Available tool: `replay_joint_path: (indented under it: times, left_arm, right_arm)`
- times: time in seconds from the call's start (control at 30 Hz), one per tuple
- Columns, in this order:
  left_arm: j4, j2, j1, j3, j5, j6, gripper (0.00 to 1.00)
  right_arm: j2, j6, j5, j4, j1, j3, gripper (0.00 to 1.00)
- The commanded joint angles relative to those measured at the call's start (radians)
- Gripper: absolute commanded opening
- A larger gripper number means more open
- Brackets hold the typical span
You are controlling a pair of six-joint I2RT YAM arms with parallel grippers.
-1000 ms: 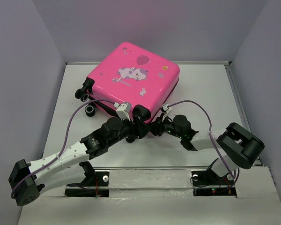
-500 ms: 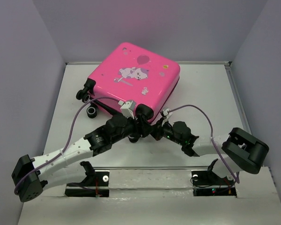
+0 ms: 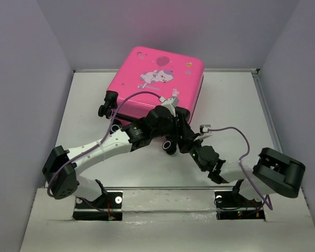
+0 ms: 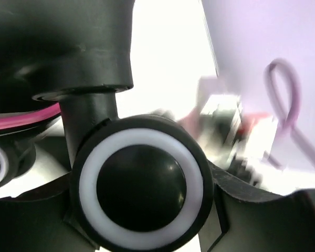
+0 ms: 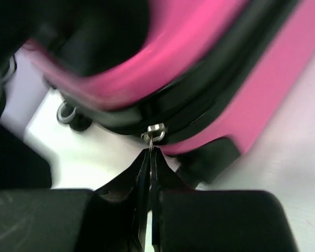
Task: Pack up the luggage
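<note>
The luggage (image 3: 147,92), a hot-pink suitcase with a cartoon print, lies flat and closed at the back of the table. My left gripper (image 3: 169,140) is at its near right corner, shut on a black wheel with a white ring (image 4: 142,181); the wheel also shows in the top view (image 3: 170,147). My right gripper (image 5: 149,155) is shut on the zipper pull hanging from the metal slider (image 5: 155,131) on the black zip line of the luggage (image 5: 262,84). In the top view my right gripper (image 3: 189,142) is close to the left one.
The suitcase's other wheels (image 3: 106,108) stick out at its left side. The white table (image 3: 236,115) is boxed in by grey walls at the left, back and right. Purple cables loop over both arms. The two arms cross closely in front of the suitcase.
The suitcase has swung round and shifted right and back. My left arm has stretched forward and right with the wheel; my right gripper has followed the near edge to the right.
</note>
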Motion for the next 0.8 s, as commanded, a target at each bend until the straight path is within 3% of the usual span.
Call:
replay_joint_path:
  times: [0.0,0.03,0.07,0.2,0.3,0.33,0.43,0.57,0.7,0.77]
  left_arm:
    - [0.662,0.108,-0.073,0.243,0.038,-0.015,0.09]
    - [0.663,0.117,-0.077,0.255,0.036,-0.014,0.18]
    - [0.665,0.130,-0.080,0.266,0.032,-0.011,0.22]
    - [0.669,0.156,-0.091,0.305,-0.014,0.017,0.28]
    - [0.642,0.174,-0.091,0.325,-0.004,0.037,0.53]
    - [0.624,0.168,-0.091,0.325,-0.028,0.054,0.69]
    - [0.520,0.119,-0.090,0.325,-0.077,0.146,0.91]
    - [0.255,0.005,-0.078,0.383,-0.232,0.328,0.97]
    - [0.062,-0.162,-0.009,0.304,-0.340,0.408,0.99]
    - [-0.054,-0.276,0.211,0.195,-0.327,0.417,0.99]
  right_arm:
    - [0.220,-0.144,-0.162,0.426,0.144,0.175,0.07]
    - [0.257,-0.117,-0.156,0.469,0.144,0.201,0.07]
    - [0.322,-0.103,-0.149,0.509,0.144,0.211,0.07]
    - [0.418,-0.115,-0.130,0.609,0.201,0.256,0.07]
    - [0.421,-0.098,-0.070,0.606,0.201,0.224,0.07]
    - [0.410,-0.103,-0.048,0.608,0.201,0.204,0.07]
    - [0.352,-0.112,0.025,0.606,0.201,0.111,0.07]
    - [0.274,-0.091,0.062,0.498,0.201,0.029,0.07]
    - [0.235,-0.078,0.065,0.442,0.201,0.006,0.07]
    - [0.216,-0.072,0.064,0.380,0.201,0.015,0.07]
